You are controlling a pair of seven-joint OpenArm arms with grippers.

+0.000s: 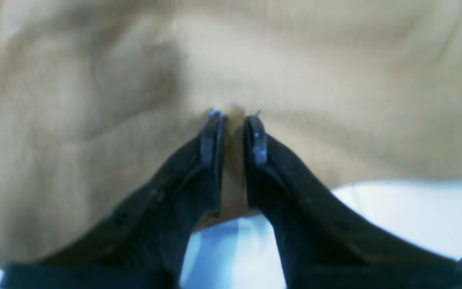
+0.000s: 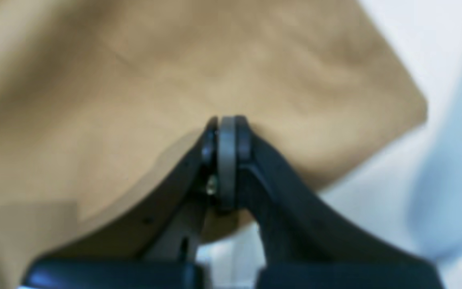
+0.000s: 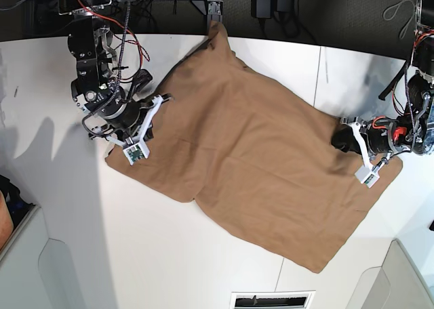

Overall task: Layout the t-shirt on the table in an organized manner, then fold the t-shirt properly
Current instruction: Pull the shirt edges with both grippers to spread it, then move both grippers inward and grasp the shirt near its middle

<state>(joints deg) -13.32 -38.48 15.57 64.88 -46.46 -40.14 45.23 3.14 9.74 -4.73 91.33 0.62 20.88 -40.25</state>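
Though wrist views blur, left gripper [image 1: 234,120] pinches t-shirt [image 3: 258,153] fold; right gripper [image 2: 227,124] closed on its edge.

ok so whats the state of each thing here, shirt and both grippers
t-shirt: partly lifted off the table, wrinkled, edges held at two sides
left gripper: shut on t-shirt, a fold of cloth pinched between its fingers
right gripper: shut on t-shirt, at the cloth's edge

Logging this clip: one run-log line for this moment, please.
t-shirt: partly lifted off table | left gripper: pinching shirt edge | right gripper: shut on shirt edge
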